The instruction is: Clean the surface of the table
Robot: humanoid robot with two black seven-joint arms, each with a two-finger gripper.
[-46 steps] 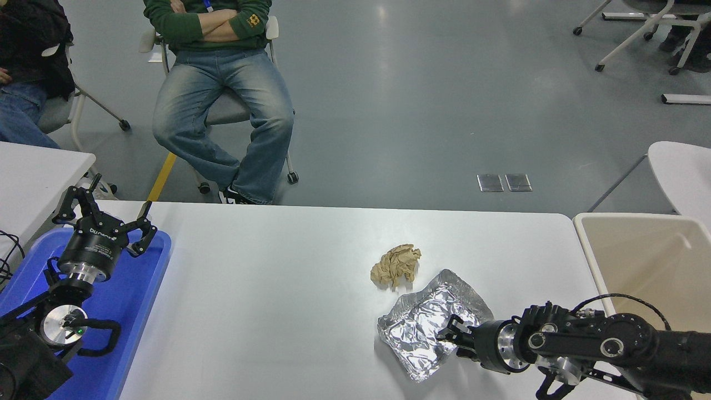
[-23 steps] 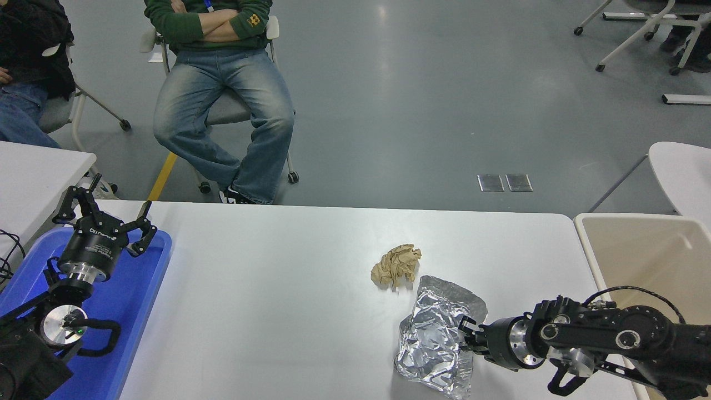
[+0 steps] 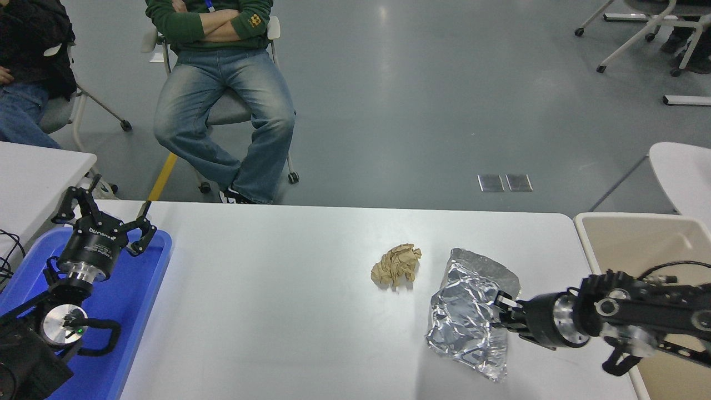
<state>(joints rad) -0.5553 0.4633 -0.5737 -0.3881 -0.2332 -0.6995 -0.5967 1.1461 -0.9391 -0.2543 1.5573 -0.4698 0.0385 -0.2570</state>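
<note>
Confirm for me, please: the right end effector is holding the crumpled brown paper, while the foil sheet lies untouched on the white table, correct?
Not quite. The head view shows the right end effector gripping the foil sheet, which hangs lifted at its edge. It is the crumpled brown paper that lies untouched on the white table.

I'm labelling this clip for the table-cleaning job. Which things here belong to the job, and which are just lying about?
Belonging to the job:
table surface
foil sheet, gripped by the right gripper
crumpled brown paper
beige bin

Just there:
blue tray under the parked left gripper
seated person
smaller white table
</note>
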